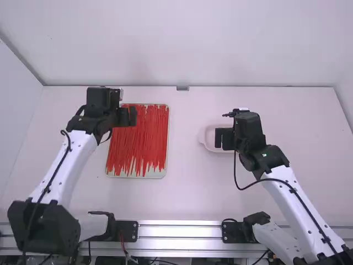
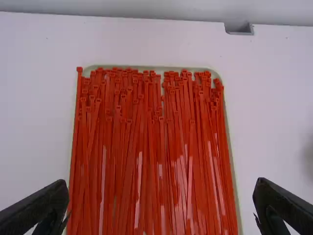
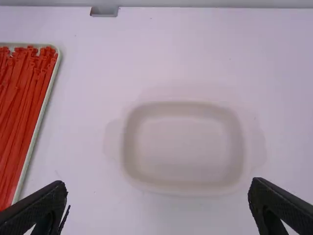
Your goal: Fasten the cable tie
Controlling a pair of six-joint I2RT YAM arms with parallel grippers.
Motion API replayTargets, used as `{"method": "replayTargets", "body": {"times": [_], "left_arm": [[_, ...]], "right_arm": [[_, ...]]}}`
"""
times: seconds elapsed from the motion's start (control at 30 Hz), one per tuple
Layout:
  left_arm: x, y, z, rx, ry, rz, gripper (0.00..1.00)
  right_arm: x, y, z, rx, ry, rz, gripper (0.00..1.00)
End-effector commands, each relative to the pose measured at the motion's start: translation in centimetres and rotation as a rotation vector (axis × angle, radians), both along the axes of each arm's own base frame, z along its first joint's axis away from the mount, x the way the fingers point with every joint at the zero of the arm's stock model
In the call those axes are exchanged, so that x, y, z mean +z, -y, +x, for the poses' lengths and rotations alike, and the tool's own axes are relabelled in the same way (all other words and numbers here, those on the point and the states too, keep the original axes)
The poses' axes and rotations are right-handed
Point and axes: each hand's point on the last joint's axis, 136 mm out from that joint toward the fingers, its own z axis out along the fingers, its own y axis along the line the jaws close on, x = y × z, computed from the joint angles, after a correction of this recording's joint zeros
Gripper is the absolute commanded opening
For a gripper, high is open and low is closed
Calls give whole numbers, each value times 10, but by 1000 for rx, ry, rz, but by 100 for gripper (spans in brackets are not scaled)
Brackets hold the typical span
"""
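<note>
Left of middle on the table [image 1: 187, 176]: a pale tray [image 1: 136, 176] heaped with red ties [image 1: 140, 141]. Lie loose and roughly parallel, running from the tray's near end to its far end, heads bunched unevenly at the far end, tails ragged at the near end. All straight, unfastened. Cover nearly the whole tray, leaving just a thin rim bare.

Above the tray, toward its far left corner in the high view: left gripper [image 1: 126, 116]. Hangs raised off the ties, jaws released and spread wide, touching none of them. Seen from its wrist [image 2: 161, 205], brackets the ties [image 2: 151, 147] between two black fingers [image 2: 39, 210], with the tray rim [image 2: 217, 73] past the heads and a small grey bracket [image 2: 239, 27] at the table's far edge.

Right of middle, well apart from the tray: a shallow white dish [image 1: 208, 138]. Rectangular, rounded at the corners, a small lug at each short end.

Above the dish, hiding its right part in the high view: right gripper [image 1: 223, 138]. Hangs with jaws likewise released, spread wide, clear of the dish. Seen from its wrist [image 3: 156, 205], shows the dish [image 3: 186, 147] centred between its fingers [image 3: 279, 210], the tray rim [image 3: 39, 120] and ties [image 3: 19, 98] off to one side, the bracket [image 3: 104, 11] beyond.
</note>
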Motion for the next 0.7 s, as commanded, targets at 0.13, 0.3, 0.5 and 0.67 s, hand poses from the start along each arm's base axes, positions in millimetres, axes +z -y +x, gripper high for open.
{"method": "replayTargets", "body": {"times": [0.13,0.3,0.5,0.67], "left_arm": [[-7,17,43,-65,-60,17,99],[-40,38,62,-110,-121,24,99],[-90,54,70,-123,-213,16,99],[-116,57,73,-129,-256,24,100]], "right_arm": [[12,-8,2,22,11,30,99],[9,-7,-1,5,-10,45,99],[0,-7,-11,17,-64,39,99],[-5,-14,-13,42,-91,60,99]]}}
